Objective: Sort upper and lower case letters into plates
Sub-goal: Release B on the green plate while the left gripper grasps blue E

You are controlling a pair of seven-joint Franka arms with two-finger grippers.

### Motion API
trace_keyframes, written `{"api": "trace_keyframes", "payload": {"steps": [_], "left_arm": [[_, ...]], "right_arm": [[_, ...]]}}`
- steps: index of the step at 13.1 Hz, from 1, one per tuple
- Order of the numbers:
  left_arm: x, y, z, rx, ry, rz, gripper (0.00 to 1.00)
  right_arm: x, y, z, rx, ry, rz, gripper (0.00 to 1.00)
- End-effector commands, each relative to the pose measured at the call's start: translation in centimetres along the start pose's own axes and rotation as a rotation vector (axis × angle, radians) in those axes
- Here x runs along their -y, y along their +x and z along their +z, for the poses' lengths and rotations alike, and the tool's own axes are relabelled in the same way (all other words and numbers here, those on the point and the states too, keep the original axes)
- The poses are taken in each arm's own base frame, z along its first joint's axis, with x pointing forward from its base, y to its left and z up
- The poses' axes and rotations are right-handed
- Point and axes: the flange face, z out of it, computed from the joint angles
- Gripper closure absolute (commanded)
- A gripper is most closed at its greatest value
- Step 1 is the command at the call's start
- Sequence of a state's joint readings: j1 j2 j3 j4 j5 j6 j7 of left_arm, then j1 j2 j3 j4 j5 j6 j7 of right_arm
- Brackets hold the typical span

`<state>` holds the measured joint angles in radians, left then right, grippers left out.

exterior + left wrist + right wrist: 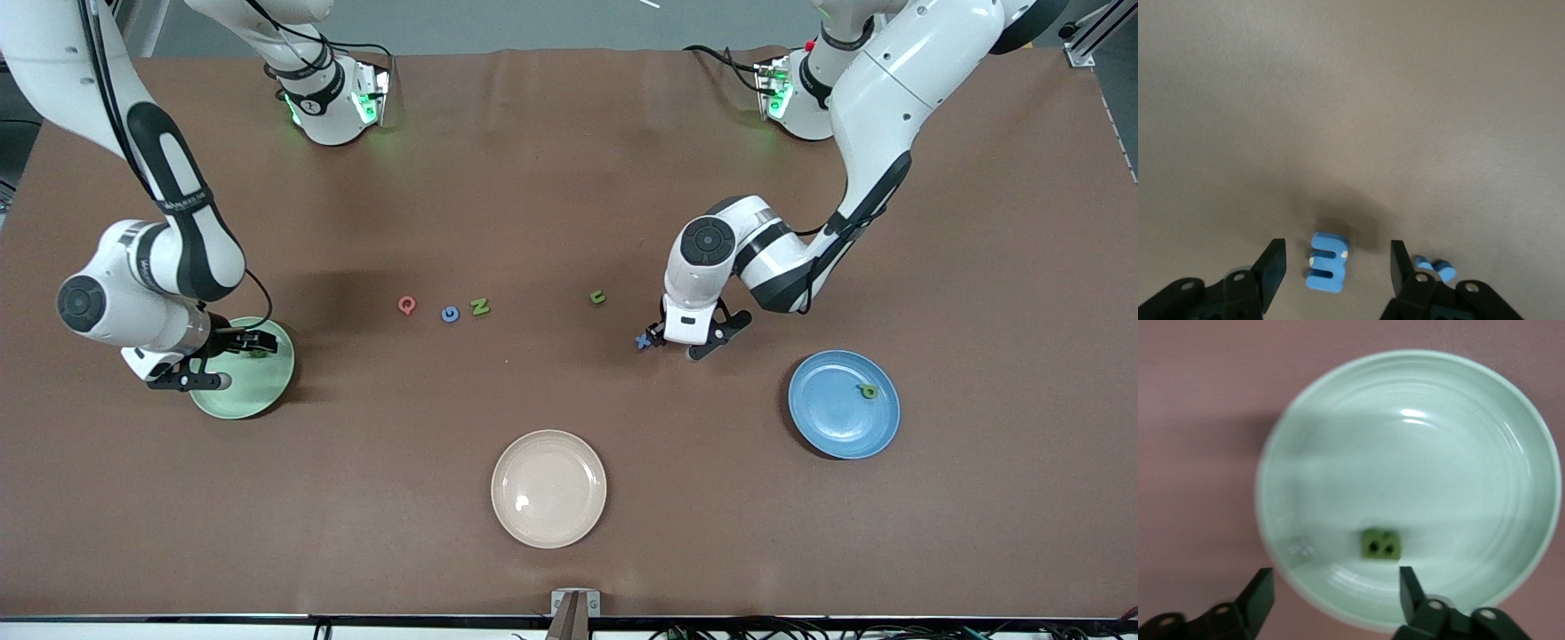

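The mint green plate (pixel 258 391) stands at the right arm's end of the table. A green letter block (pixel 1381 543) lies in the mint plate (pixel 1438 453). My right gripper (pixel 236 360) hangs open over that plate's rim (pixel 1335 580), holding nothing. At the left arm's end stands the blue plate (pixel 836 422) with a green letter (pixel 867 390) in it. My left gripper (pixel 662 342) is low over the table beside the blue plate. Its open fingers (pixel 1337 253) straddle a blue letter (pixel 1327 263), (pixel 643 340) with a gap on each side.
On the mat's middle lie a red Q (pixel 406 305), a blue G (pixel 450 313), a green N (pixel 480 307) and a green letter (pixel 597 297). A cream plate (pixel 548 488) stands nearest the front camera. Small blue bits (pixel 1436 268) show by one left finger.
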<state>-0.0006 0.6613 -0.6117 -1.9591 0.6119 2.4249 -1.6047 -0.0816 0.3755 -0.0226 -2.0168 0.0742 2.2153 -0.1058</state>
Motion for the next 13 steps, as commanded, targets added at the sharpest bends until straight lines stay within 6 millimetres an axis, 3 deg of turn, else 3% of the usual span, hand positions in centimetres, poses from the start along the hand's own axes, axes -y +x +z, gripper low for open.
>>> {"api": "trace_keyframes", "payload": {"steps": [1, 3, 7, 9, 11, 13], "left_arm": [[0.9, -0.1, 0.5, -0.008, -0.002, -0.002, 0.38], [0.7, -0.4, 0.5, -0.007, -0.001, 0.002, 0.50], [0.8, -0.3, 0.5, -0.011, 0.012, 0.015, 0.88], [0.7, 0.6, -0.6, -0.028, -0.002, 0.009, 0.98], [0.9, 2.9, -3.0, -0.074, 0.008, 0.061, 0.98], [2.0, 8.0, -5.8, -0.114, 0.038, 0.080, 0.98]], "right_arm": [[5.9, -2.2, -6.0, 0.018, -0.014, 0.107, 0.00], [9.7, -3.5, -6.6, 0.037, -0.029, 0.193, 0.00], [18.2, -5.8, -4.8, 0.034, -0.067, 0.384, 0.00], [21.3, -7.2, -2.8, 0.018, -0.077, 0.414, 0.00], [23.2, -8.7, 0.5, -0.050, -0.053, 0.413, 0.00], [24.1, -9.7, 3.2, -0.112, -0.025, 0.387, 0.00]]}}
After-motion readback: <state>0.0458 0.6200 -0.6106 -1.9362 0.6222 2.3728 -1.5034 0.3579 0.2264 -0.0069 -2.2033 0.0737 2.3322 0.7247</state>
